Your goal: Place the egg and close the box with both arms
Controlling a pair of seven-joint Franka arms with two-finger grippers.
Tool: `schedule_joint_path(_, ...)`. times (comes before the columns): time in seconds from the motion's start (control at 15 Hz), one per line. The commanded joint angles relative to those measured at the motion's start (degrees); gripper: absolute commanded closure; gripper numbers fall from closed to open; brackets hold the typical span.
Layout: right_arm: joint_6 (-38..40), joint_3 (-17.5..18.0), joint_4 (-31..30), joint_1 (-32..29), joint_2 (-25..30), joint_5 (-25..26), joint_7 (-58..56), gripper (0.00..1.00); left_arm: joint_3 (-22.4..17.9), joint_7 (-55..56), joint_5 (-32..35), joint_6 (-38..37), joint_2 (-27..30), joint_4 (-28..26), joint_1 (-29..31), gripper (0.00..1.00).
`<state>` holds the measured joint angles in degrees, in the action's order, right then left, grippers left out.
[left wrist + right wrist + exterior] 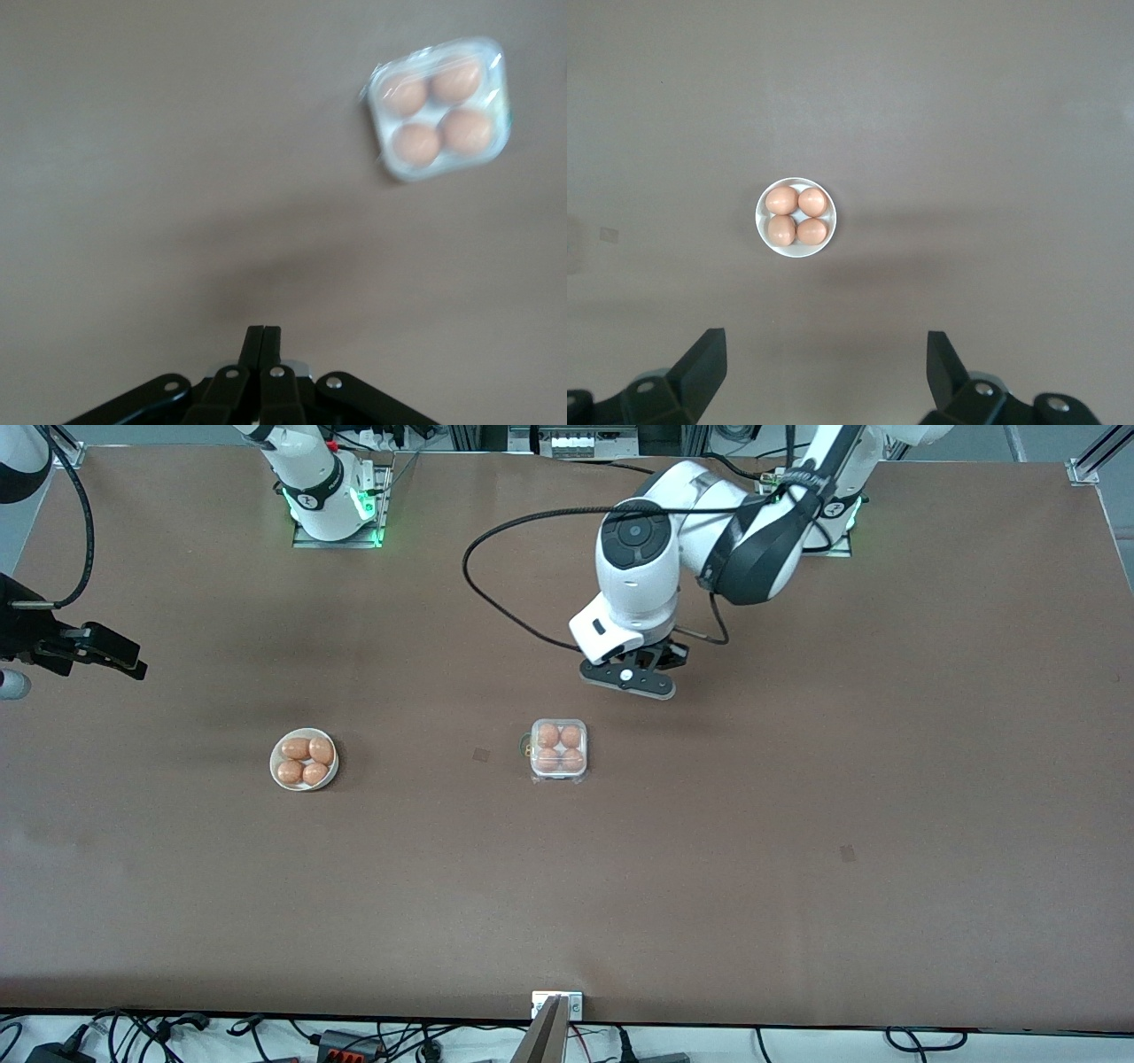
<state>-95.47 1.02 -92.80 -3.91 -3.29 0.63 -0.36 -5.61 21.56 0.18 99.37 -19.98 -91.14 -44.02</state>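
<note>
Box: the box point(559, 750) is seen resting on the brown counter point(709, 850) near its middle, and its clear lid is lowered over the white tray.
Eggs in box: all four cells are filled; four orange-brown eggs point(440, 112) are shown through the lid in the left wrist view.
Bowl: a round white bowl point(304, 760) is set well apart from the box, toward the right arm's end; four more eggs point(796, 216) are held in it.
Left gripper: the left gripper point(262, 343) is held in the air over bare counter just beside the box, jaws pressed together, nothing between them.
Right gripper: the right gripper point(824, 372) is kept high over the counter near the bowl, jaws spread wide apart and empty.
</note>
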Motion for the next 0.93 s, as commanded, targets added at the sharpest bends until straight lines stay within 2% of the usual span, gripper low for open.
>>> schedule_joint_path(0.0, 1.0, 0.8, 0.4, -0.3, 0.5, 0.7, -0.8, 0.00, 0.1, -11.5, 1.0, -8.9, 0.0, 6.6, 4.5, 0.83)
schedule_joint_path(0.07, 1.1, 0.8, 0.4, -0.3, 0.5, 0.7, -0.8, 0.00, 0.1, -16.3, 1.0, -12.1, 0.0, 8.4, 6.7, 0.64)
schedule_joint_path(0.2, 0.5, 0.7, 0.5, -0.3, 0.5, 0.3, -0.7, 0.00, 0.2, -22.6, 1.0, -19.1, 0.4, 10.8, 11.0, 0.00)
schedule_joint_path(0.33, 0.6, 0.8, 0.5, -0.3, 0.5, 0.2, -0.7, 0.00, 0.2, -23.4, 3.0, -23.4, 1.8, 11.1, 14.1, 0.00)
schedule_joint_path(0.47, 0.5, 0.9, 0.5, -0.3, 0.5, 0.4, -0.8, 0.00, 0.1, -23.2, 4.0, -25.3, 5.3, 11.0, 18.6, 0.00)
schedule_joint_path(0.6, 0.6, 0.9, 0.4, -0.2, 0.5, 0.7, -0.8, 0.00, 0.4, -23.1, 4.3, -26.8, 6.2, 11.2, 23.4, 0.00)
schedule_joint_path(0.73, 0.6, 0.7, 0.4, -0.3, 0.6, 0.8, -0.8, 0.00, -1.7, -23.2, 4.7, -28.8, 10.1, 9.8, 23.7, 0.00)
schedule_joint_path(0.87, 0.8, 0.6, 0.5, -0.3, 0.9, 0.7, -0.8, 0.00, 0.1, -22.8, 2.4, -28.6, 11.9, 10.0, 30.2, 0.00)
